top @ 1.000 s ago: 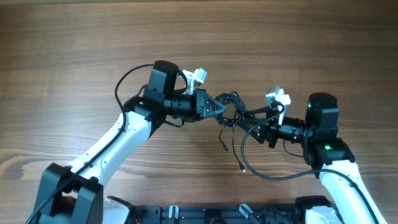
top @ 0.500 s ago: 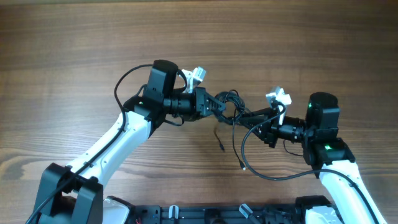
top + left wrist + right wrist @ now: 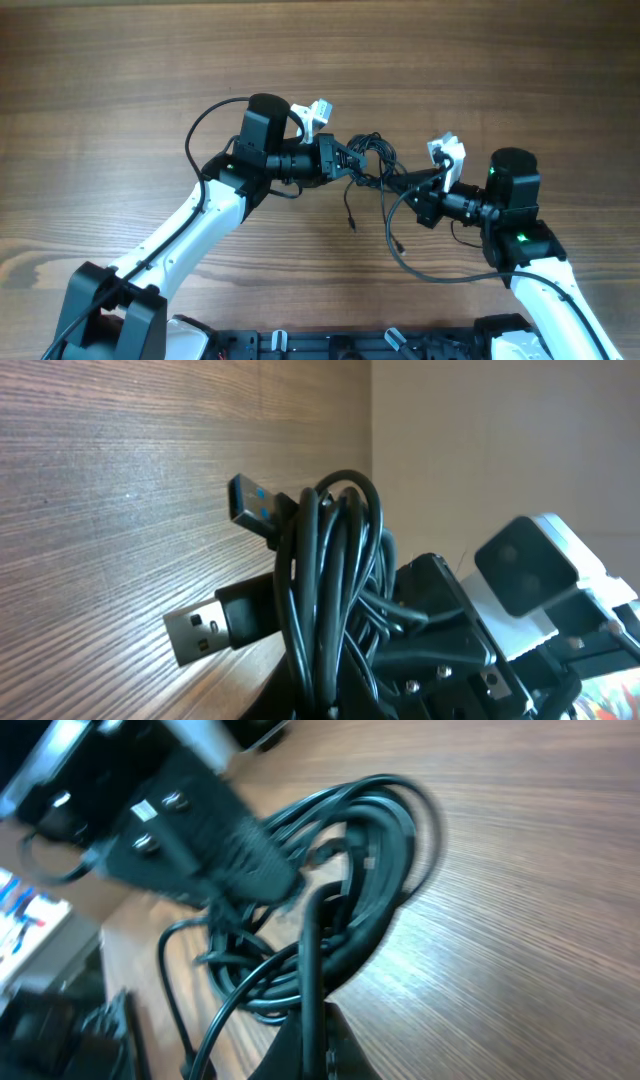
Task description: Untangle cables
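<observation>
We count two grippers: the left gripper and the right gripper. We count one tangle of cables; its separate cords cannot be counted. Two plugs show: blue-tongued plug, black plug.

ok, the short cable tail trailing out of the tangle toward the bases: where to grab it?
Probably on the short tail just above its plug, coming in from the robot's side. There it runs straight and alone, clear of the tangle.
</observation>
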`<state>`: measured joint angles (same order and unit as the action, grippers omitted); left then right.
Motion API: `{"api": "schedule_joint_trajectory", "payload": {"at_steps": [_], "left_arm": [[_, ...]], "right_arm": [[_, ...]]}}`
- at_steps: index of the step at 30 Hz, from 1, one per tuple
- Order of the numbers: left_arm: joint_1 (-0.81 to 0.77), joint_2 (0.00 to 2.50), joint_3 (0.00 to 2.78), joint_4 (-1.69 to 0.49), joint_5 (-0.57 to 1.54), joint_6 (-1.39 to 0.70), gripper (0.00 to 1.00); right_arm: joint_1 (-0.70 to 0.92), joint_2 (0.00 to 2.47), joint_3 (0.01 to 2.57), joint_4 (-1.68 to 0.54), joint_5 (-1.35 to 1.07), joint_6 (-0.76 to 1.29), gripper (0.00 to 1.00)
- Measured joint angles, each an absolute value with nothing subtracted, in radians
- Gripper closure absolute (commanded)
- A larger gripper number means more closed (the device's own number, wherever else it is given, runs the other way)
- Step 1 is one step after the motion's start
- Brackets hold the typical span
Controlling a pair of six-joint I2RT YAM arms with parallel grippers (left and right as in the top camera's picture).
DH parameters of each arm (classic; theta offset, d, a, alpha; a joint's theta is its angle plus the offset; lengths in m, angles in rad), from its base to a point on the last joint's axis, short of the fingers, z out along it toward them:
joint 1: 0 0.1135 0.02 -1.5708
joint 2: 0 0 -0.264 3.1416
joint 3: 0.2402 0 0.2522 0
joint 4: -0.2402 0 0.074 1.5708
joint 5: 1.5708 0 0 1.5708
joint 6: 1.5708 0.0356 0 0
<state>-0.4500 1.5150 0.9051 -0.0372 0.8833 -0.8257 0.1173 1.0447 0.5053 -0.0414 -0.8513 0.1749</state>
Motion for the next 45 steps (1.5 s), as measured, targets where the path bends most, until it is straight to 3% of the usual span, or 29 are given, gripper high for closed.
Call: {"api": "schedule_joint_trajectory", "payload": {"at_steps": [11, 14, 17, 24, 33, 45], "left_arm": [[-0.492, 1.543, 0.904, -0.043, 0.927, -0.826, 0.96], [-0.496, 1.544, 0.904, -0.030, 0.933, -0.825, 0.96], [-0.482, 1.543, 0.904, -0.029, 0.933, -0.826, 0.96], [-0.463, 1.543, 0.904, -0.023, 0.901, -0.825, 0.96], [-0.463, 1.543, 0.904, -0.014, 0.880, -0.757, 0.96], [-0.463, 1.543, 0.904, -0.015, 0.880, -0.271, 0.96]], "right_arm": [[0.150, 1.042, 0.526, -0.312, -0.289, 0.498, 0.94], [0.150, 1.041, 0.527, -0.318, -0.227, 0.518, 0.65], [0.115, 1.044, 0.526, -0.337, -0.109, 0.544, 0.45], [0.094, 1.045, 0.524, -0.337, -0.051, 0.547, 0.09], [0.094, 1.045, 0.524, -0.329, -0.238, 0.410, 0.05], [0.094, 0.998, 0.524, -0.330, -0.462, 0.226, 0.10]]}}
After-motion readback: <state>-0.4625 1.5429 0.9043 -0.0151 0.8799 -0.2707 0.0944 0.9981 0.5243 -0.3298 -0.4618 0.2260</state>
